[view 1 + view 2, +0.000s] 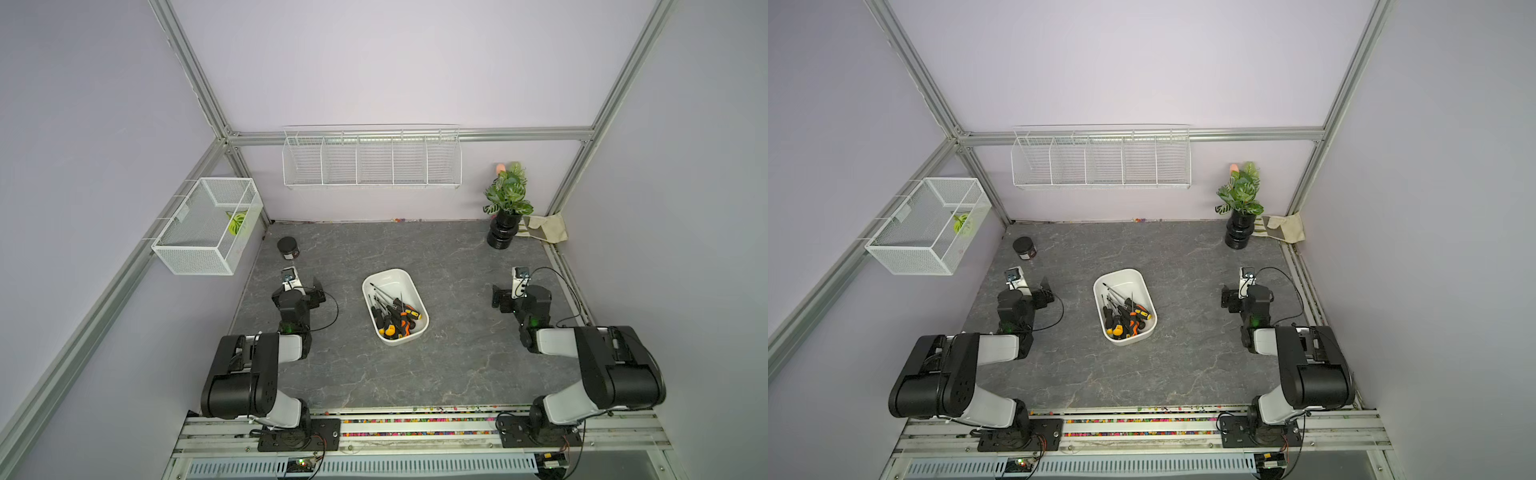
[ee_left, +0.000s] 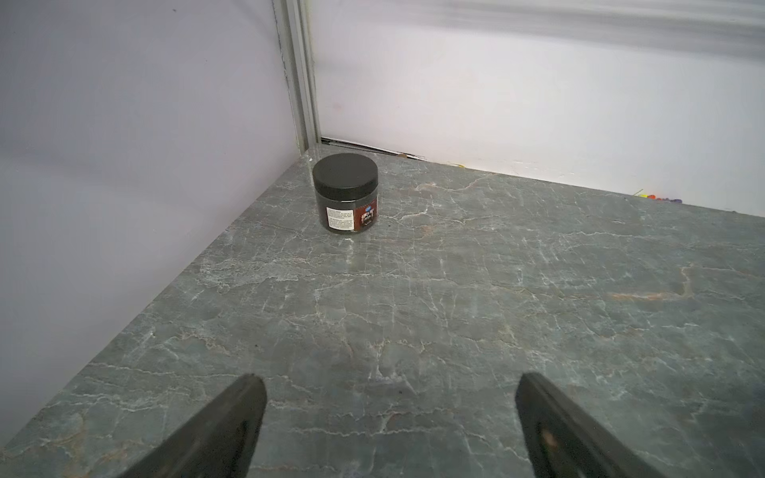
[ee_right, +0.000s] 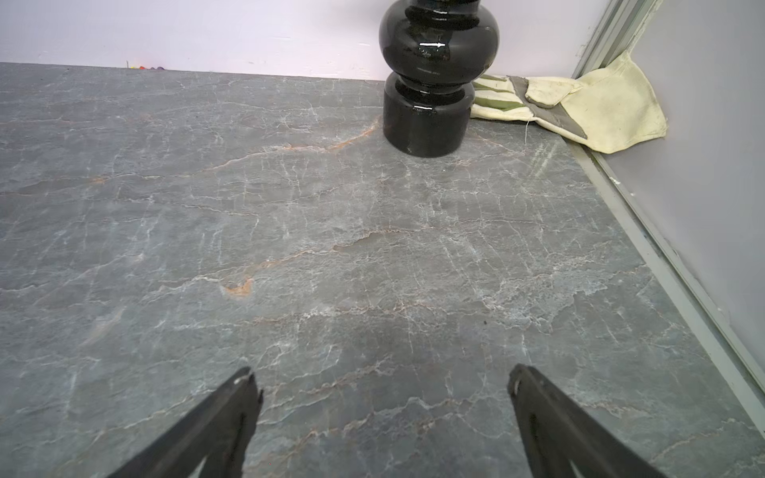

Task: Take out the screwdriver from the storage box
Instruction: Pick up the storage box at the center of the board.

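The left gripper (image 2: 389,385) hangs spread and empty, low over the tabletop (image 1: 449,374) near its left edge. It is aimed at the far left corner, where a dark jar (image 2: 345,192) stands. So the storage box (image 1: 387,273), at the middle of the tabletop, lies off to this gripper's right, not ahead of it. The box's long axis runs from the far edge to the near edge, with its near end swung slightly toward the right edge. The screwdrivers (image 1: 395,318) lie heaped inside, roughly along that axis, handles at the near end and shafts pointing far. The right gripper (image 3: 383,380), also spread and empty, faces the far right corner and the black vase (image 3: 430,103), with the box to its left. The left gripper looks slightly nearer, but either must turn inward first.
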{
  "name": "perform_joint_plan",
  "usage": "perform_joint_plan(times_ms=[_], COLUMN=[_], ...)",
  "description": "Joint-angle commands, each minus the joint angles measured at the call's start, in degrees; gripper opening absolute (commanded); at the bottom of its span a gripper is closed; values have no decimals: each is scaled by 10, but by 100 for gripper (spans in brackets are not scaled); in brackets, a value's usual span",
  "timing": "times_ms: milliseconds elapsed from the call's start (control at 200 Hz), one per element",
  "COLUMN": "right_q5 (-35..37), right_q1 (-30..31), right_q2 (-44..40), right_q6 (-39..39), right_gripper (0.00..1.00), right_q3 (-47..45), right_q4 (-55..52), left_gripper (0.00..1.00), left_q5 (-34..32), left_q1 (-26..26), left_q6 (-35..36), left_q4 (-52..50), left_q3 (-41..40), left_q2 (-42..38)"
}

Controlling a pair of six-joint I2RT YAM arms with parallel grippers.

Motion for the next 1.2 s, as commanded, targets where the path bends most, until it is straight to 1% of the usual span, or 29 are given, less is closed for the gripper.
perform_joint_plan(times_ms=[0, 1000, 1020, 1070, 1140, 1195], right_q5=[2, 3, 6, 39, 81, 86], right_q1=[4, 3, 4, 4, 4, 4], right_q2=[-9, -10, -10, -14, -37, -59], right_q6=[6, 7, 3, 18, 41, 44], right_gripper=[99, 99, 99, 99, 99, 99], right_q3=[5, 4, 5, 8, 8, 10], right_q4=[0, -1, 1, 2, -20, -49], left_gripper=[100, 100, 100, 100, 99, 100], left_q5=[-4, -1, -1, -6, -34, -48], left_q1=[-1, 1, 1, 0, 0, -2], left_q6=[-4, -5, -4, -3, -5, -9], left_q4=[6, 7, 7, 7, -21, -108], left_q3=[3, 2, 2, 3, 15, 52], left_q2=[3, 2, 3, 0, -19, -46])
